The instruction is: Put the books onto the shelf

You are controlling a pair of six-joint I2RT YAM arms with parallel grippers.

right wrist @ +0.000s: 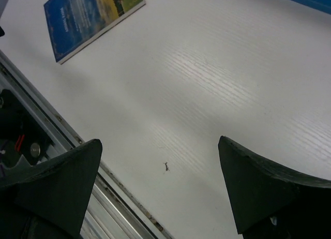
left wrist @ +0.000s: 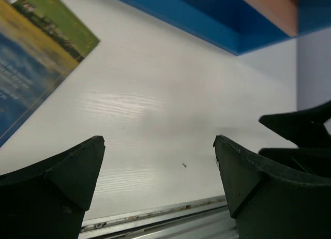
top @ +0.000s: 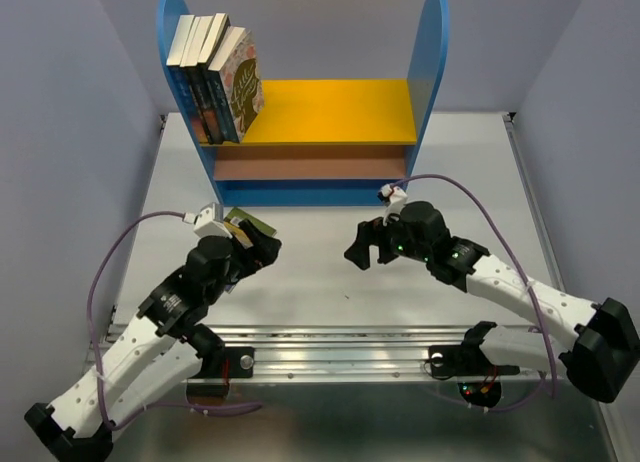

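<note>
One thin, glossy paperback with a cover of blue sky, yellow field and green meadow (right wrist: 93,19) lies flat on the white wood-grain table (top: 320,282), not yet shelved. In the top view only a corner of it shows, just beside the left end effector (top: 262,248) at about 11 o'clock; the wrist hides the rest. The right end effector (top: 362,250) is well apart from it, with the paperback at its 9 o'clock, so I judge the left arm the nearer.

From the left wrist camera the cover sits at 10 o'clock, outside the gap between the fingers. From the right wrist it sits at 11 o'clock, its long axis running from 8 to 2 o'clock.

Both end effectors stand spread wide and hold nothing. Their fingers are matte black plastic wedges. Flat, thin and slick, the paperback probably offers little edge to pinch.

Four other books (top: 215,77) lean together at the left end of the yellow upper board of the painted wooden shelf (top: 430,52), which has rounded blue side panels and stands at 12 o'clock from both arms.
</note>
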